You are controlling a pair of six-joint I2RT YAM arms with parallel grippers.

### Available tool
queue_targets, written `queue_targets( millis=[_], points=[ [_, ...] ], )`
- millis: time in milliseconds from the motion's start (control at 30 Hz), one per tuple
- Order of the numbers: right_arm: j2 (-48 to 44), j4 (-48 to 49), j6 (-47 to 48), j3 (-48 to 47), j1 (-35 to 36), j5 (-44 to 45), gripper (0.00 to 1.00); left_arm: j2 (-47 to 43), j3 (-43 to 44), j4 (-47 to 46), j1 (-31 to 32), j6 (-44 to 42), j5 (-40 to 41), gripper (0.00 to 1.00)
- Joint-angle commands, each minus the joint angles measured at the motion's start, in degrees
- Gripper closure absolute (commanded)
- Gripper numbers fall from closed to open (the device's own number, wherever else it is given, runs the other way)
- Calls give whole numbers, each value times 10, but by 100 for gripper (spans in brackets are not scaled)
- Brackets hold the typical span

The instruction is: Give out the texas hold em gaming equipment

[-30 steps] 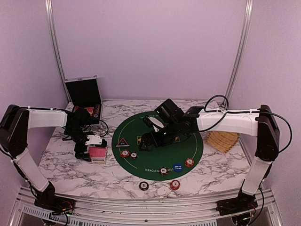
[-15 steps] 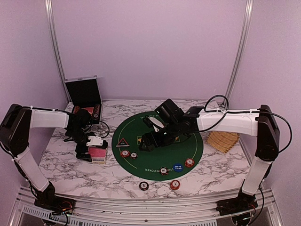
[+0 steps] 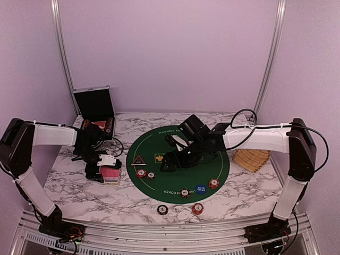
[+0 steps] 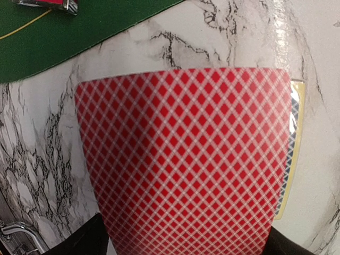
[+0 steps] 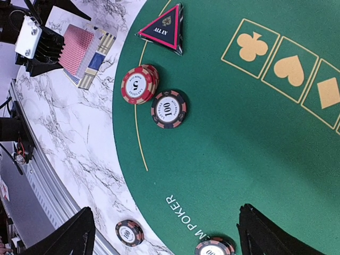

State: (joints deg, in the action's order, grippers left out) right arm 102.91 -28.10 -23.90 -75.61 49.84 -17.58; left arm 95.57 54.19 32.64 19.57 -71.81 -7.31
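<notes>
My left gripper point(image 3: 104, 170) is still wide open, closing on a red-backed playing card point(image 4: 183, 159), bowed over the marble just left of the green mat point(image 3: 212, 159). A blue and yellow card box point(image 4: 294, 143) lies under it. My right gripper point(image 3: 171, 161) hangs open and empty above the mat; it also shows in the right wrist view point(image 5: 170, 234). Below it are a black triangular marker point(image 5: 163, 32), a red chip stack point(image 5: 138, 84) and a dark 100 chip point(image 5: 168, 109). A blue button point(image 3: 200, 188) lies between two chips point(image 3: 184, 193) at the mat's near edge. No orange button shows.
Two chips point(image 3: 162, 209) point(image 3: 197, 208) lie on the marble in front of the mat. The open silver-edged black case point(image 3: 94, 109) stands at the back left. A fanned wooden piece point(image 3: 252, 158) lies right of the mat. Purple walls close in the table.
My right gripper has shifted a little to the right and lower over the mat. My left gripper at the card has barely moved.
</notes>
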Motion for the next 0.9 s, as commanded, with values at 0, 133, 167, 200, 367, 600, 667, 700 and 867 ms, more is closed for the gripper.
queue_targets(
  millis=[0, 133, 167, 200, 367, 600, 667, 700, 867],
  points=[
    [-21, 23, -8, 1, -7, -12, 9, 1, -15, -9, 3, -6, -3, 16],
    [-19, 29, -11, 3, -7, -17, 11, 2, -18, -11, 3, -6, -2, 27],
    [-19, 31, -11, 5, -7, -19, 11, 1, -19, -11, 3, -6, -3, 30],
    [-18, 33, -12, 6, -8, -20, 11, 0, -20, -13, 3, -7, -4, 32],
    [-12, 45, -17, 8, -9, -29, 13, -11, -28, -22, 3, -2, -5, 46],
    [-1, 56, -20, 3, -10, -43, 14, -23, -45, -34, 3, 3, -3, 53],
    [1, 60, -22, 3, -10, -45, 15, -28, -48, -40, 4, 6, -2, 52],
    [2, 63, -24, 3, -10, -49, 14, -30, -49, -42, 3, 8, -2, 53],
    [15, 85, -38, -2, -10, -69, 15, -38, -48, -48, 3, 20, -5, 62]
  ],
)
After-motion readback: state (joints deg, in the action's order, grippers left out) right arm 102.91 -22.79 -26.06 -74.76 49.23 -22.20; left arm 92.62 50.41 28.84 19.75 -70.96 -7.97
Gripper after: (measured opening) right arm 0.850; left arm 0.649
